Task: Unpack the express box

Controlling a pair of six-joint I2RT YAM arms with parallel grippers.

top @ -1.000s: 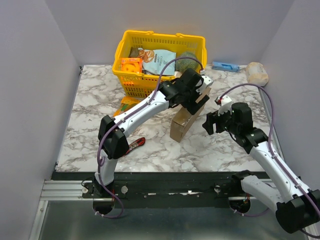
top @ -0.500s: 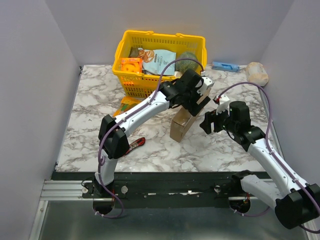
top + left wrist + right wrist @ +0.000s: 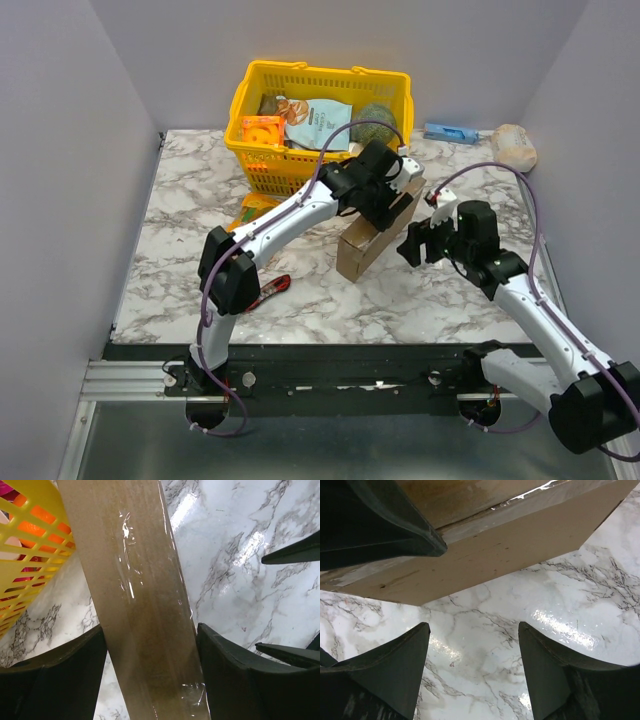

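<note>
The express box [image 3: 368,243] is a plain brown cardboard mailer, tilted on the marble table in front of the basket. My left gripper [image 3: 392,190] is shut on its upper edge; in the left wrist view the taped cardboard [image 3: 140,610] fills the gap between both fingers [image 3: 227,675]. My right gripper [image 3: 415,243] is open and empty just right of the box, a little above the table. In the right wrist view the box's side [image 3: 510,545] shows above my open fingers [image 3: 550,665], with bare marble between them.
A yellow basket [image 3: 325,78] with several packets stands at the back. A blue item [image 3: 449,132] and a beige bundle [image 3: 514,147] lie back right. A red tool [image 3: 270,291] lies front left, and an orange packet [image 3: 252,209] lies by the basket.
The box has barely shifted, as my left gripper came down and closed on it. My right gripper has barely moved.
</note>
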